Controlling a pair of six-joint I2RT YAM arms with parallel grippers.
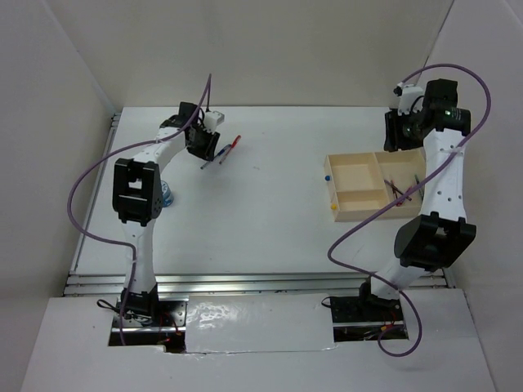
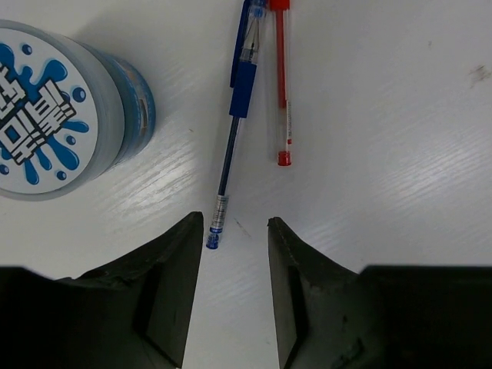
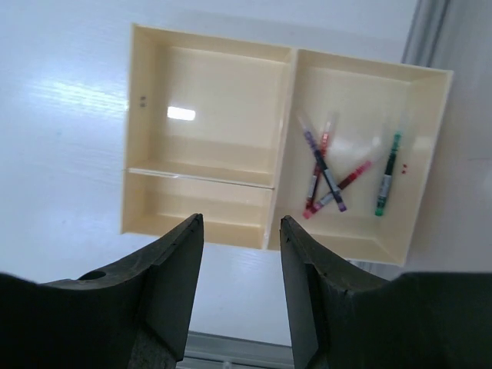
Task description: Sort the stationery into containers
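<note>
1. Left gripper: its fingers are parted with nothing pinched. It sits low over the white table, on the left side.
2. Blue pen lies flat on the table. Its tip is just beside the inner edge of one finger, at the mouth of the gap, and is not gripped.
3. Red pen lies flat right beside the blue pen, nearly parallel to it. Its red end is a little ahead of the finger gap and does not touch the fingers.
4. Blue-and-white roll sits on the table to one side of the blue pen, apart from it, with its printed face toward the wrist camera. In the top view it is partly hidden by the left arm.
5. Right gripper: fingers released, gap empty, holding nothing. It is up above the beige tray, with its camera looking down into it.
6. The tray is on the right side of the table, well apart from the two loose pens and the roll. It has three compartments: one big, one narrow strip next to that, and one long one across the end.
7. The long end compartment holds a crossed pile of pens, red and purple-dark ones overlapping.
8. Green pen is in the same compartment, apart from the pile and near the outer wall.
</note>
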